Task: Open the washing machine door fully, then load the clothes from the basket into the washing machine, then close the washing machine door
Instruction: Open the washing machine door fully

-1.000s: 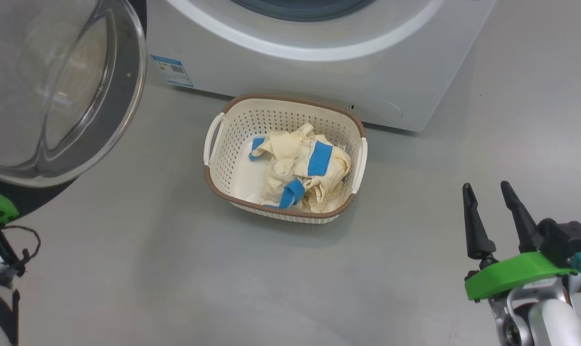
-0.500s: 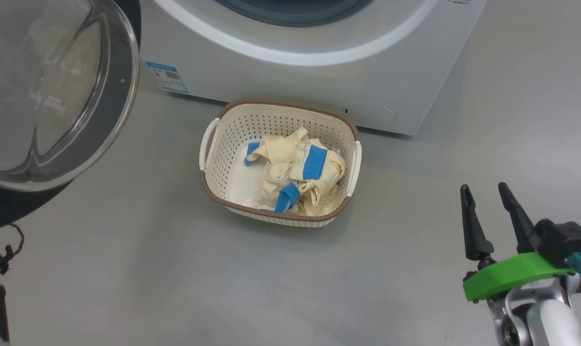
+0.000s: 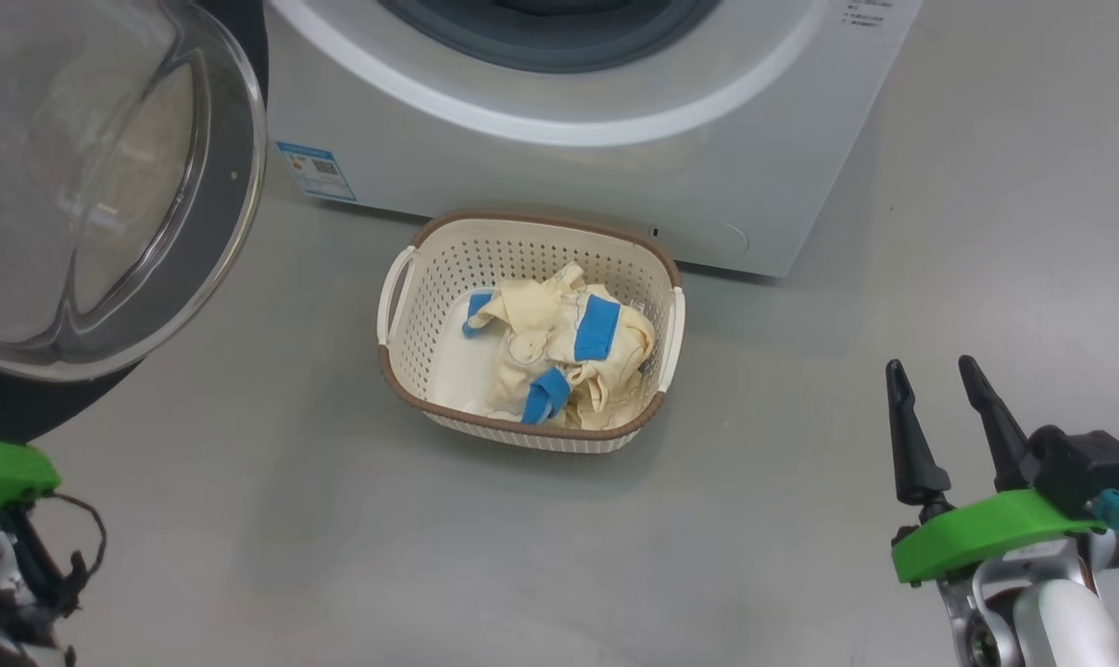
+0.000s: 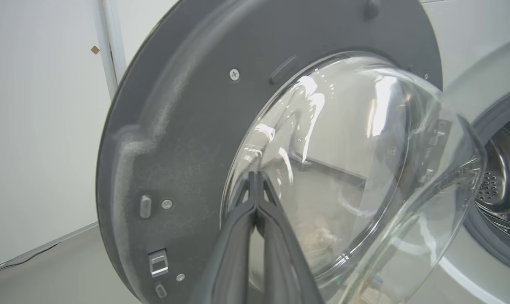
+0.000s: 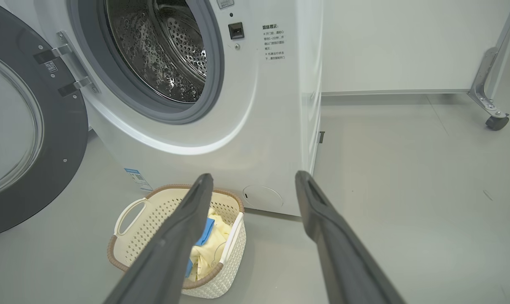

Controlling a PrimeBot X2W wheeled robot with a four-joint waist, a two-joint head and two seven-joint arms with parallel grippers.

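Fingers first: right fingers [image 3: 907,435] stood spread wide and empty, low at the right of the head view, tips pointing toward the washing machine [image 3: 569,176]. Left fingers [image 4: 238,236] were pressed together with nothing between them. Their tips lay against or just short of the glass bowl of the washing machine door [image 4: 174,126], and contact could not be judged.

The door hung swung out to the machine's left, inner face showing and drum [image 5: 166,50] exposed. It was judged open enough that loading came next.

The basket [image 3: 522,264] sat on the floor [image 3: 337,537] just in front of the machine, below the drum mouth. Its long axis ran roughly along the machine's front. The clothes [image 3: 569,357] lay bunched in its right half, close to the right-hand handle, none of them lifted.

Key relation: the bundle lay ahead and to the left of the right fingers, and lower. In the right wrist view the basket sat down-left of the gap between the fingers, with one finger crossing in front of it, so the pair was not lined up over it. The right arm was the nearer one, the left being off at the door.

The judgement was that the right fingers would need to shift left and drop, straddling the bundle clear of the basket wall.
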